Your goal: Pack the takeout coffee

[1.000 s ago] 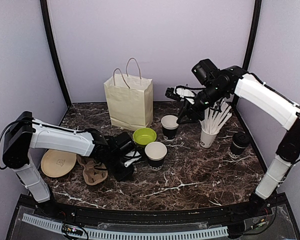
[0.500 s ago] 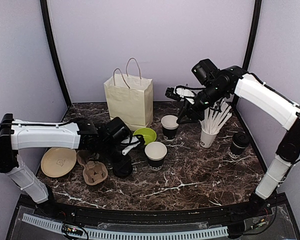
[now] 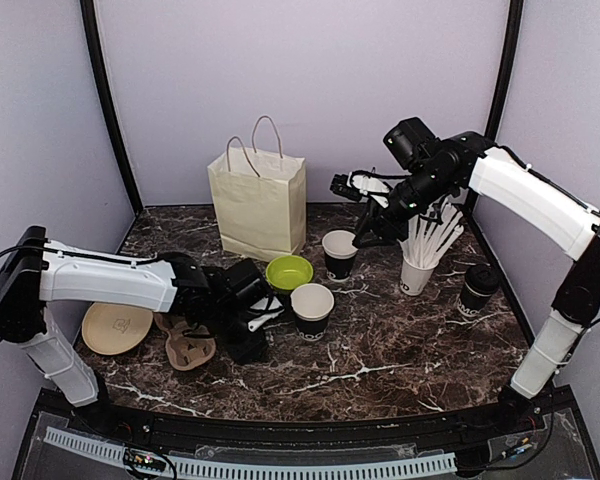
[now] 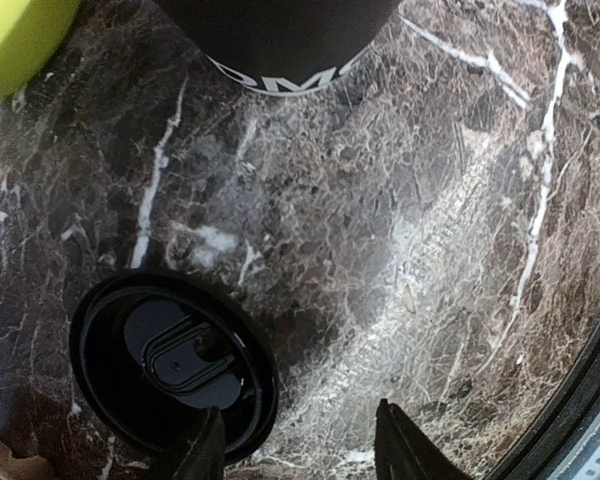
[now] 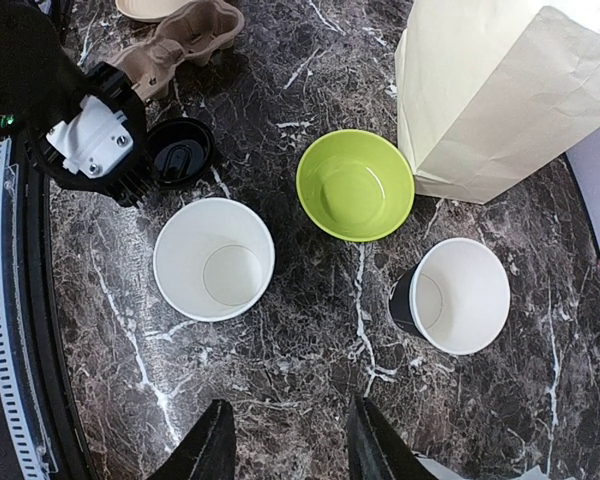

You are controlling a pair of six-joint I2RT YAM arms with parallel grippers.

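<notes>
left gripper (image 4: pixel 298 455): stood spread, empty; fingertip at black lid (image 4: pixel 170 365) on marble table (image 4: pixel 400 230) | right gripper (image 5: pixel 290 445): spread, empty; hung above open coffee cup (image 5: pixel 213 258), second open cup (image 5: pixel 458 295) | lidded coffee cup (image 3: pixel 477 290): showed in top view only

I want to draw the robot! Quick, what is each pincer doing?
Left pincer: open, empty, one finger at the edge of the black lid.
Right pincer: open, holding nothing.
</notes>
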